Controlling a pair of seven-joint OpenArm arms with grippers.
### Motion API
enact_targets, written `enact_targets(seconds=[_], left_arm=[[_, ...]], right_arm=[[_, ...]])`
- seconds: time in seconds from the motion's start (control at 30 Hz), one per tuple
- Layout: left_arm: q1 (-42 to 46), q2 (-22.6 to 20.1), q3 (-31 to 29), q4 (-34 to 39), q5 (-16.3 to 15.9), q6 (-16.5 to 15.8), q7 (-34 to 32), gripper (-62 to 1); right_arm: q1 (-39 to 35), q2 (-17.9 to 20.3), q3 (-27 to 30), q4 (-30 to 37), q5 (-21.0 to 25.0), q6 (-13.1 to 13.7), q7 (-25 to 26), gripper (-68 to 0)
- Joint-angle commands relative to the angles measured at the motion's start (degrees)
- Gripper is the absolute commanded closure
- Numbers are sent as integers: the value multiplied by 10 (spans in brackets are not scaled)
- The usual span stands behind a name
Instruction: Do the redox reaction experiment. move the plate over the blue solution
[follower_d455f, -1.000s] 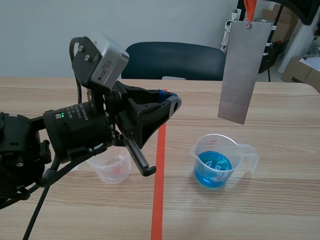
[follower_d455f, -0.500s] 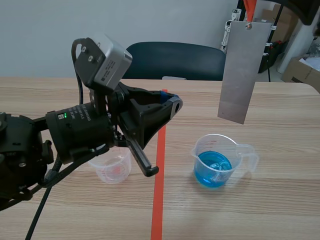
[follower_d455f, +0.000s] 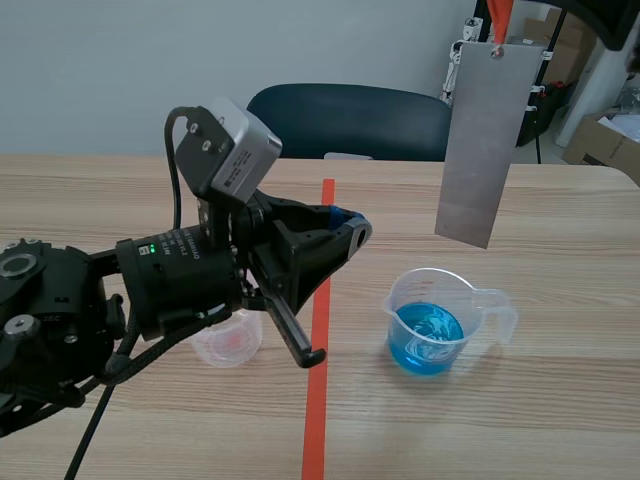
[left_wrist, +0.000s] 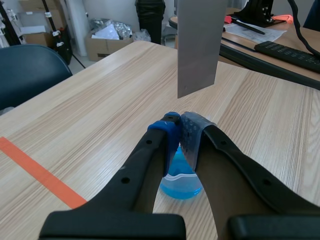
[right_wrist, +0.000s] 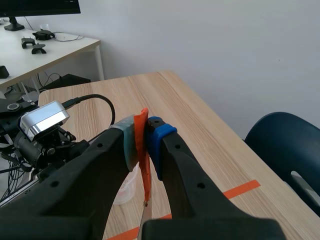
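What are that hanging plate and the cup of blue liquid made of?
The plate looks like metal: flat, thin, dull grey with a faint sheen, hanging from an orange strip. The cup looks like clear plastic: see-through wall and a moulded handle.

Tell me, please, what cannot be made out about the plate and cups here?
Clear cup: scene view, the left arm covers its upper part.
Blue cup: left wrist view, mostly behind the shut left gripper.
Plate: left wrist view's edge cuts off its top; in the right wrist view the right gripper, shut on its orange strap, hides nearly all.
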Motion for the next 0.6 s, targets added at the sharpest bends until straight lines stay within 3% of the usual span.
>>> enact_targets(seconds=[0.0, 0.57], left_arm=[[-10, 9, 4, 6, -6, -1, -7, -31], [-23, 9, 17, -14, -6, -1, -3, -31]], right_arm=[[7, 6, 8, 0, 11, 2, 9, 3], [7, 6, 8, 0, 11, 2, 9, 3]])
